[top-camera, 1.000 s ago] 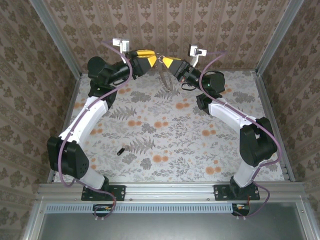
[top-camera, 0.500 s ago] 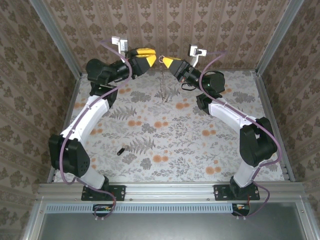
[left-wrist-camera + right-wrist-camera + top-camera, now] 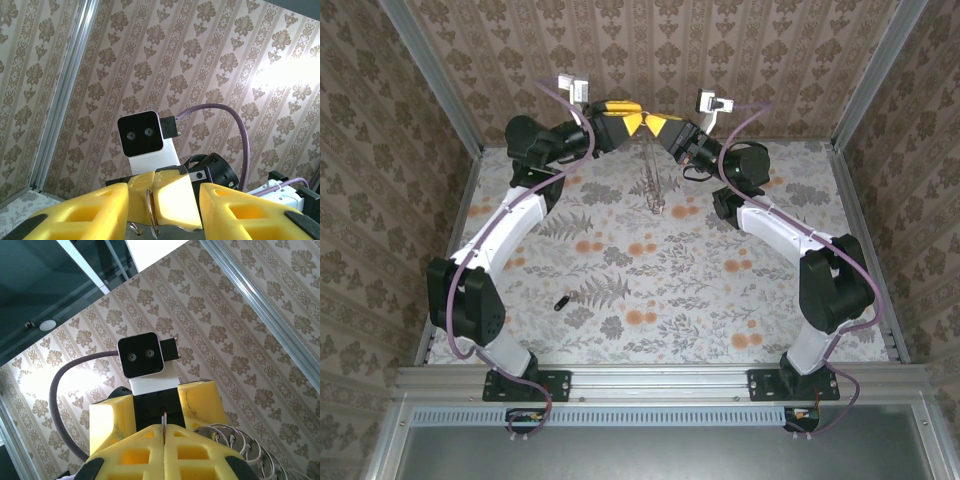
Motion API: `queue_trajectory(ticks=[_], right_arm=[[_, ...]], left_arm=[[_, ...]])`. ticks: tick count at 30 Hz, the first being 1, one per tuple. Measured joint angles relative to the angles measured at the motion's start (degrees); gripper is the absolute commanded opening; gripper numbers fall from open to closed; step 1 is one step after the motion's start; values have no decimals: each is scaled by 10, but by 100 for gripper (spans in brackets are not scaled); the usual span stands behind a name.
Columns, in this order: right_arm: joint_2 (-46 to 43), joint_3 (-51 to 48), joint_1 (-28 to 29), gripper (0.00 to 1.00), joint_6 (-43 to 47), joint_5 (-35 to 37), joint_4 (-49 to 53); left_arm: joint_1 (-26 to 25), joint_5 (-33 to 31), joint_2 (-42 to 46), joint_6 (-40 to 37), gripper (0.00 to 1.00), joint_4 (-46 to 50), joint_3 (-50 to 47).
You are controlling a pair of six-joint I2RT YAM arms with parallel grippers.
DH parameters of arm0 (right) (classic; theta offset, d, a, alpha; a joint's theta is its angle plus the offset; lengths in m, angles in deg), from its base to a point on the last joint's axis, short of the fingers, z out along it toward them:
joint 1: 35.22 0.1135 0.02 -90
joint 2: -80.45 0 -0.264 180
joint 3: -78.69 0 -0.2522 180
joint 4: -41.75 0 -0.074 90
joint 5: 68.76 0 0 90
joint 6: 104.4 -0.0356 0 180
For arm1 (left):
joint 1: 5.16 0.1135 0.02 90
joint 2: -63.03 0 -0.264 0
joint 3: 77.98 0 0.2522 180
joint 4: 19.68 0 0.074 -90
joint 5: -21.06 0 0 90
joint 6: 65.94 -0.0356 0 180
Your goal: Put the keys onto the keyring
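Both arms reach high over the bench (image 3: 700, 290), tips meeting: the right gripper (image 3: 658, 126) pinches the dangling keyring (image 3: 653, 183), while the left gripper (image 3: 632, 117) faces it, jaws spread apart.

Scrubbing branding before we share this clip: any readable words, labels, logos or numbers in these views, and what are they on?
No readable text in any view.
right wrist camera housing: blank white face, two lenses.
left wrist camera housing: the same, blank.
wallpaper: ornament only, no lettering.
keyring: bare metal, no tag visible.
small black modules below the arm bases: too small to read.
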Motion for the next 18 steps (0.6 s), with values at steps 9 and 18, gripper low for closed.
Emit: queue_trajectory(ticks=[9, 18], right_arm=[[0, 0, 0, 0, 0, -2, 6], [0, 0, 0, 0, 0, -2, 9]], left_arm=[[0, 0, 0, -8, 35, 14, -3], [-1, 0, 0, -20, 30, 34, -10]])
